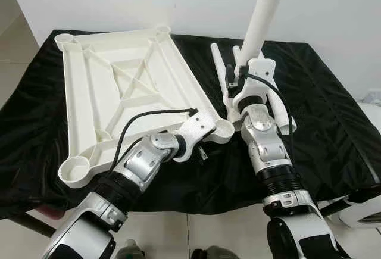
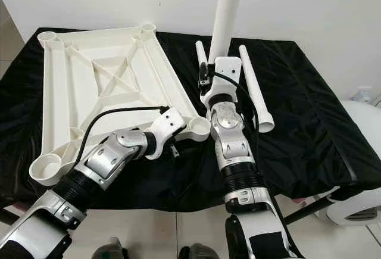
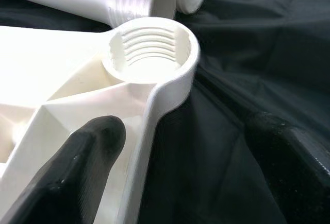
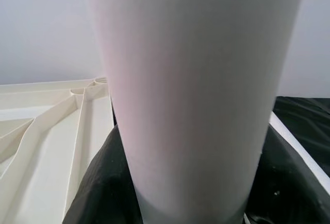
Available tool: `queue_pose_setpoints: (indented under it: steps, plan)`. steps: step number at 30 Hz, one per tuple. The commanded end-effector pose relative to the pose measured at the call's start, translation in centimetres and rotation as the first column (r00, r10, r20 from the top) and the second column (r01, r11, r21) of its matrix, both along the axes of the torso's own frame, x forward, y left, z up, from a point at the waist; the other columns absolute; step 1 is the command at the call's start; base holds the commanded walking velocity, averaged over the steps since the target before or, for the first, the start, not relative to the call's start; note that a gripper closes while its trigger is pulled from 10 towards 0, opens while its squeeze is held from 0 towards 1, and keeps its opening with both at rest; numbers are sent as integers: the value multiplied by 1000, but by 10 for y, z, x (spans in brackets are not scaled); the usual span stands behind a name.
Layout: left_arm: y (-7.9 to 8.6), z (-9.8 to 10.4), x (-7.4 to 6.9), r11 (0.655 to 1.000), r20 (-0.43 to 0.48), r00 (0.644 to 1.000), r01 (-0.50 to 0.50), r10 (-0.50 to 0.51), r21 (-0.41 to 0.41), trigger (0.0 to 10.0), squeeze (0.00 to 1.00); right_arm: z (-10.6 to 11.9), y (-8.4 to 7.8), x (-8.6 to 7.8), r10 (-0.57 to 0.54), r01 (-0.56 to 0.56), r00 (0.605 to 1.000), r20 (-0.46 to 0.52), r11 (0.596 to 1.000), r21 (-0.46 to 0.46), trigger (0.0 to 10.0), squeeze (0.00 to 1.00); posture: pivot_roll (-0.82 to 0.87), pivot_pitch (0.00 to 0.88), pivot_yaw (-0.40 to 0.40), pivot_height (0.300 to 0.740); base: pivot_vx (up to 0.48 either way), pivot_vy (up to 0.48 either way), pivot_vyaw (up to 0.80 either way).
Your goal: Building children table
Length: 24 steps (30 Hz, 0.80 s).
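Note:
A white plastic table top [image 1: 70, 110] lies underside up on the black cloth, its ribs showing. Its near right corner has a threaded socket [image 3: 149, 49]. My left gripper [image 3: 183, 131] is open astride the rim just before that socket, one finger [image 3: 82, 162] inside the top and the other outside over the cloth. My right gripper [image 2: 214, 62] is shut on a white table leg [image 2: 226, 9], which stands upright just beyond that corner. In the right wrist view this leg [image 4: 196, 80] takes up most of the picture.
Three more white legs lie on the cloth: one [image 2: 256, 89] right of my right arm, two to its left, partly behind it. The black cloth [image 1: 321, 104] covers a low table against a white wall. A white rounded object [image 2: 357, 205] stands at the lower right.

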<state>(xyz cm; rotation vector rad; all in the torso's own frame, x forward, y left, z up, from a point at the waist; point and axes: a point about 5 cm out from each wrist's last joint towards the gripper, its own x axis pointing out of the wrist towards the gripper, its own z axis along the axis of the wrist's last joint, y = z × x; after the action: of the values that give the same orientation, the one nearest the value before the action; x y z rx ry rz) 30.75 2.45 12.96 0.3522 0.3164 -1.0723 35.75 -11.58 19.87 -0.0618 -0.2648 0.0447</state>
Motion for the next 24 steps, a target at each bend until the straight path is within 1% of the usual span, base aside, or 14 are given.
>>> queue_pose_setpoints:
  steps: [1, 2, 3, 8, 10, 12, 13, 16, 20, 21, 22, 23, 24]
  plan:
    - [1, 5, 7, 996, 38, 996, -84, 84, -1, 10000, 0, 5, -1, -1, -10, 10, 1000, 16, 1000, 6, 10000, 0, 3, 8, -45, 740, 0, 0, 0]
    - [2, 8, 11, 994, 36, 994, -105, 106, -21, 10000, 0, 5, -1, -1, -11, 11, 1000, 16, 1000, 6, 10000, 0, 4, 9, -49, 740, 0, 0, 0]
    - [2, 8, 11, 994, 34, 993, -109, 110, -21, 10000, 0, 5, -1, -1, -11, 11, 1000, 16, 1000, 6, 10000, 0, 4, 9, -49, 740, 0, 0, 0]
    - [6, 0, 14, 991, 12, 991, -133, 133, 11, 10000, 0, 5, -1, -1, -10, 10, 1000, 15, 1000, 3, 10000, 0, 0, 10, -51, 740, 0, 0, 0]
    - [7, -1, 14, 992, 1, 992, -126, 126, 14, 10000, 0, 5, -1, -1, -9, 9, 1000, 15, 1000, 2, 10000, 0, 0, 11, -51, 740, 0, 0, 0]
    - [8, -11, 11, 990, -24, 991, -127, 128, 67, 10000, 0, 5, -1, 0, -7, 7, 1000, 15, 1000, 0, 10000, 0, 3, 11, -51, 740, 0, 0, 0]
    - [8, -11, 11, 990, -24, 991, -127, 128, 67, 10000, 0, 5, -1, 0, -7, 7, 1000, 15, 1000, 0, 10000, 0, 3, 11, -51, 740, 0, 0, 0]
    - [10, -18, 8, 986, -39, 991, -125, 130, 110, 10000, 0, 5, 0, -1, -3, 4, 1000, 15, 1000, 0, 10000, 0, 4, 12, -51, 740, 0, 0, 0]
    - [13, -20, 8, 984, -40, 990, -132, 137, 117, 9882, 0, 5, 0, -1, -2, 2, 1000, 14, 1000, 1, 10000, 0, 10, 10, -50, 740, 0, 0, 0]
    - [15, -21, 8, 984, -40, 989, -134, 140, 118, 7647, 0, 5, 0, -1, -2, 2, 1000, 14, 1000, 1, 10000, 0, 12, 10, -49, 740, 0, 0, 0]
    - [15, -21, 8, 984, -40, 989, -134, 140, 118, 7647, 0, 5, 0, -1, -2, 2, 1000, 14, 1000, 1, 10000, 0, 12, 10, -49, 740, 0, 0, 0]
    - [16, -21, 8, 983, -42, 988, -140, 146, 120, 7922, 0, 5, 0, -1, -2, 2, 1000, 13, 1000, 1, 10000, 0, 13, 10, -50, 740, 0, 0, 0]
    - [20, -22, 8, 981, -35, 988, -144, 149, 130, 7294, 0, 4, 0, -1, -1, 1, 1000, 13, 1000, 0, 10000, 0, 14, 9, -51, 740, 0, 0, 0]
